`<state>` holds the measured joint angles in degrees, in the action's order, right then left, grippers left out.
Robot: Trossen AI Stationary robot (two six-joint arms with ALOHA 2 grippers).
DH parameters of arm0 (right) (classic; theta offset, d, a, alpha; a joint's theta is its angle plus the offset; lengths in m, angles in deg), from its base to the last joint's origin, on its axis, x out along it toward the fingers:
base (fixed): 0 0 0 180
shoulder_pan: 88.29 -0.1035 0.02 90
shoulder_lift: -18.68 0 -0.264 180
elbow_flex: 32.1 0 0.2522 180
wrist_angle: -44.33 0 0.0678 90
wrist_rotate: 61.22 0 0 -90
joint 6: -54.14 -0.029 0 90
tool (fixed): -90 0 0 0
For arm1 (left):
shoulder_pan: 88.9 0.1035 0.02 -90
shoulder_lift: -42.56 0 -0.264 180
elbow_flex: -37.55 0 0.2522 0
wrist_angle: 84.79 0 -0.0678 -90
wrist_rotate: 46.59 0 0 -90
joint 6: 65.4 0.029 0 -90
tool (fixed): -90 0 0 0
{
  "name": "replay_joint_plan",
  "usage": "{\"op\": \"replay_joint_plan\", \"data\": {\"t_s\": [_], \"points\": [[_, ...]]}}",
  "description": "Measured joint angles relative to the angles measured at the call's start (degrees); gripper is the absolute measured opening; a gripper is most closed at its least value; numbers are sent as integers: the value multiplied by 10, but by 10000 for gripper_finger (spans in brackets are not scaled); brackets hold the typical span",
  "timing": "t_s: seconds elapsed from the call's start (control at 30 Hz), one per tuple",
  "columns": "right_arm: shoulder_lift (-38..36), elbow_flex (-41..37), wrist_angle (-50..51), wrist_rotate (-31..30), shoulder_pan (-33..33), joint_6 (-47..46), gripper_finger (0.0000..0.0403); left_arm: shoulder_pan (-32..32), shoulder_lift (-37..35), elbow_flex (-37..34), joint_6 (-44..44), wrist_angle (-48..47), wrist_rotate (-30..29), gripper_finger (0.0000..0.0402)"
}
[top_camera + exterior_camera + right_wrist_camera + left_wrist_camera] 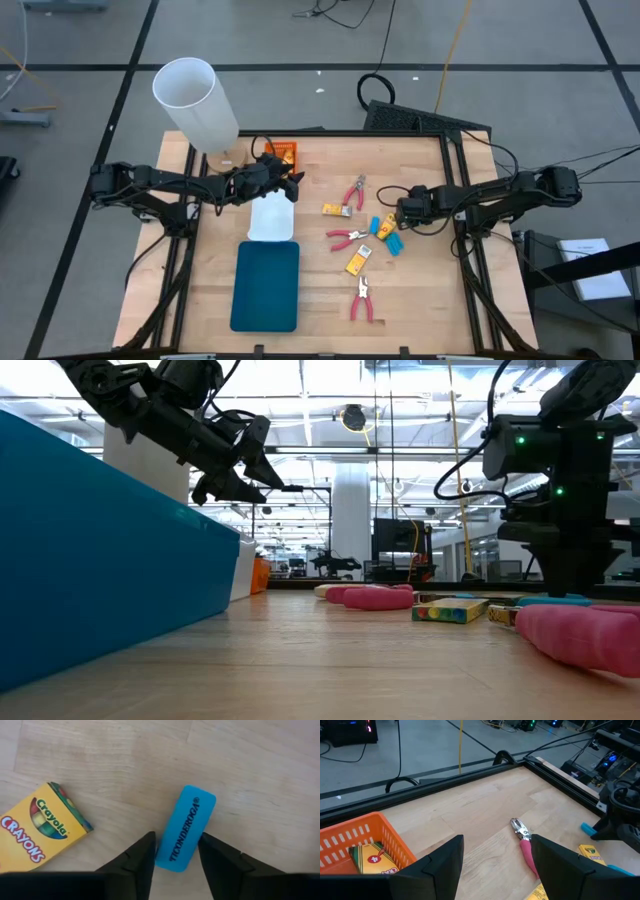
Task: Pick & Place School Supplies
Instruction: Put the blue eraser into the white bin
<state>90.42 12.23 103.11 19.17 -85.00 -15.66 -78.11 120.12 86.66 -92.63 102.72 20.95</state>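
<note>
Wooden surface point(320, 270) scattered with crayon boxes, red-handled pliers and blue erasers. Right hand point(176, 851) lowered over one blue eraser point(185, 828) lying flat beside a crayon box point(36, 827), fingers straddling it, not clearly clamped. Left hand point(496, 862) raised near the orange tray point(367, 834), fingers apart, holding nothing.

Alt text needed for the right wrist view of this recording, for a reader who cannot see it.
The right gripper points down at a light-blue rectangular eraser lying on the wooden table, its dark jaws flanking the eraser's near end. A yellow crayon box lies flat beside it, apart.
</note>
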Motion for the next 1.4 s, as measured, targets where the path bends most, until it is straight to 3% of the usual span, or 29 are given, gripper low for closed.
{"op": "replay_joint_plan", "data": {"t_s": [0.43,0.77,0.93,1.17,1.4], "points": [[-17,0,-41,0,0,61,82,0,0,0,0,0,0,237],[-93,8,-139,-54,-4,146,80,0,0,0,0,0,0,237],[-98,8,-295,-87,-25,275,80,0,0,0,-5,0,1,237],[-65,8,-526,-99,-62,522,80,-1,0,0,-78,0,7,237],[-1,9,-665,-155,-83,779,80,-17,6,0,-147,47,89,237]]}}
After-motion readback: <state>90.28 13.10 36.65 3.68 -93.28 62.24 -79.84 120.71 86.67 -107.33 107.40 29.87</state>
